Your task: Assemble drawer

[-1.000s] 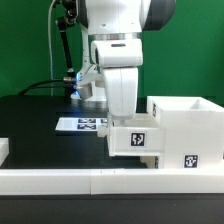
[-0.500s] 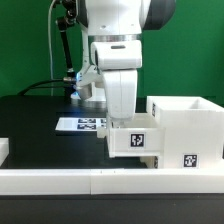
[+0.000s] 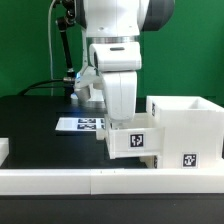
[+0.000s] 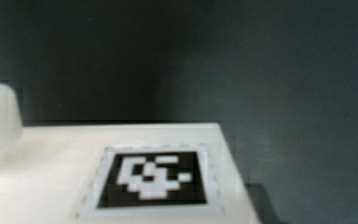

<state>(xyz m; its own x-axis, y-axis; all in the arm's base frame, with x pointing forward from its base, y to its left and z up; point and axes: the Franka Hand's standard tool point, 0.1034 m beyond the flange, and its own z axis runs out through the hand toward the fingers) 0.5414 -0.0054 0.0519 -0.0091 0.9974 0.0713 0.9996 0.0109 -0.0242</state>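
Observation:
A white drawer tray (image 3: 130, 142) with a square tag on its front sticks out of the left side of the tall white casing (image 3: 186, 122) in the exterior view. My gripper (image 3: 122, 121) reaches down into the tray from above. Its fingertips are hidden behind the tray wall, and the tray moves with the hand. The tray's right end is inside the casing. The wrist view shows the tray's white surface (image 4: 51, 150) and its tag (image 4: 153, 178) very close and blurred. No fingers show there.
The long low white rail (image 3: 60, 180) runs along the front of the black table. The marker board (image 3: 80, 124) lies flat behind the tray. Another white part (image 3: 3, 150) shows at the exterior view's left edge. A green wall stands behind.
The tray and the hand have shifted a little toward the exterior view's left, away from the casing, and the tray has turned slightly.

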